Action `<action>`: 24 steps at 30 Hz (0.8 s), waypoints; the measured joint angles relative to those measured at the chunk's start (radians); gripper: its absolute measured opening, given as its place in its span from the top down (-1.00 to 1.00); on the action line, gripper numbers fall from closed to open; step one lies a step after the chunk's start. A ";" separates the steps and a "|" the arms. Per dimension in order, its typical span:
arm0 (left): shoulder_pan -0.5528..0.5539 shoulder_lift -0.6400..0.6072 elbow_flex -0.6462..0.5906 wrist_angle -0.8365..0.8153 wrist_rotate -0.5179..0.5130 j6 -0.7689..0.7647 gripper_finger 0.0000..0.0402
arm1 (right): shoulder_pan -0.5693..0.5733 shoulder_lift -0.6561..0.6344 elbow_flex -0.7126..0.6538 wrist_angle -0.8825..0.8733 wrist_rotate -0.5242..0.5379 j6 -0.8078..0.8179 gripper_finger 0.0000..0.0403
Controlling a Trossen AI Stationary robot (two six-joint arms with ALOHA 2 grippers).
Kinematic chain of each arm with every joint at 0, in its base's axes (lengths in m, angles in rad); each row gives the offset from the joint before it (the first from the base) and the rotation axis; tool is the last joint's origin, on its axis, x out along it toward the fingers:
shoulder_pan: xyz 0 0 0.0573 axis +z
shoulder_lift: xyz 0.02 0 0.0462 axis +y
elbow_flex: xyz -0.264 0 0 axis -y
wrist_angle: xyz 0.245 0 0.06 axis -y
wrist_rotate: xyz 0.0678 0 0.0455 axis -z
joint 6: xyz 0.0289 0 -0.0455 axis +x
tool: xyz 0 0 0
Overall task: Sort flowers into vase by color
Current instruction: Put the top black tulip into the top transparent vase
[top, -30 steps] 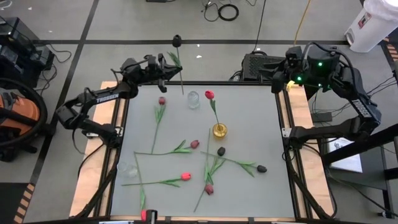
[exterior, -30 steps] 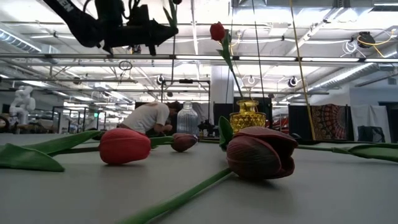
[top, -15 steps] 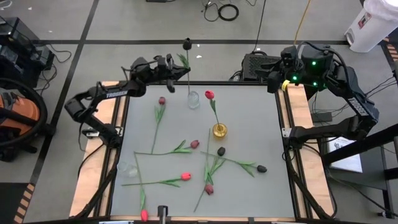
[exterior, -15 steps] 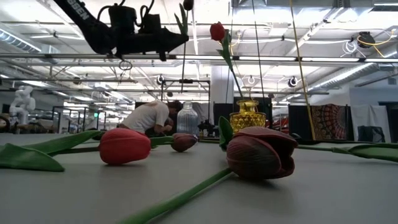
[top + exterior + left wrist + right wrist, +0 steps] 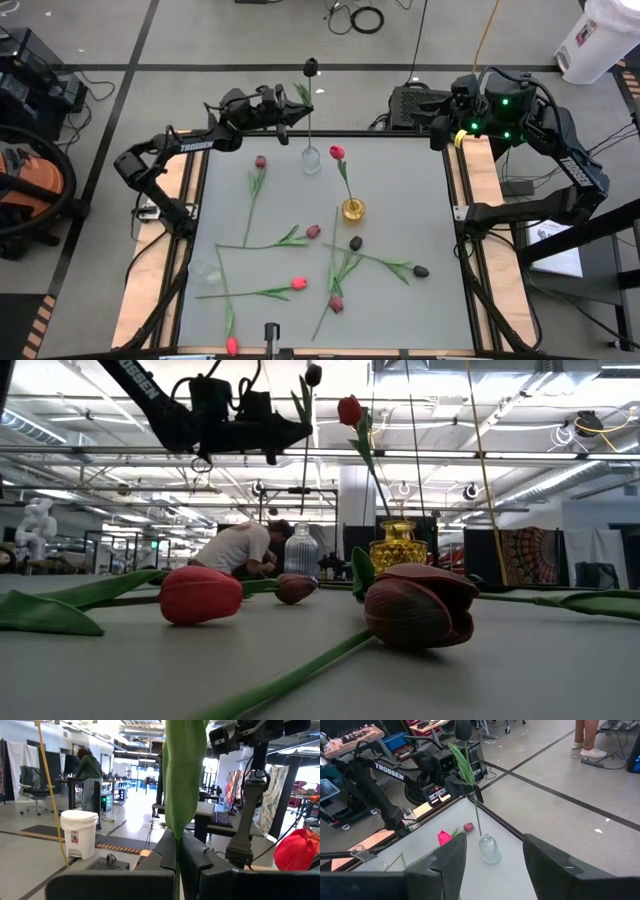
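Left gripper: the left gripper point(image 5: 285, 112) was clamped on the stem of a dark tulip point(image 5: 311, 68), held upright so the stem end hung just over the clear vase point(image 5: 312, 159) at the table's far edge.
Reason for the hold: the vertical stem seemed lined up for a straight drop into the narrow neck.
Right gripper: the right gripper point(image 5: 490, 857) waited open off the far right corner.
Yellow vase: the yellow vase point(image 5: 353, 210) already held a red tulip point(image 5: 337, 152).
Remaining flowers: loose flowers point(image 5: 300, 284) lay across the near table.
Obstacles: nothing stood between stem and neck; the red tulip leaned near.
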 joint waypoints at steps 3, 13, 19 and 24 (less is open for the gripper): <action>0.000 0.000 0.000 0.000 0.000 0.004 0.99 | 0.000 0.000 0.000 -0.006 0.000 -0.004 0.07; 0.000 0.000 0.000 -0.030 -0.018 0.032 0.99 | 0.000 0.000 0.000 -0.019 0.000 -0.004 0.07; 0.000 0.000 0.000 -0.030 -0.040 0.033 0.99 | 0.000 0.000 0.000 -0.019 0.000 -0.004 0.07; -0.006 0.000 0.000 -0.057 -0.072 0.049 0.99 | 0.000 0.000 0.000 -0.019 0.000 -0.004 0.07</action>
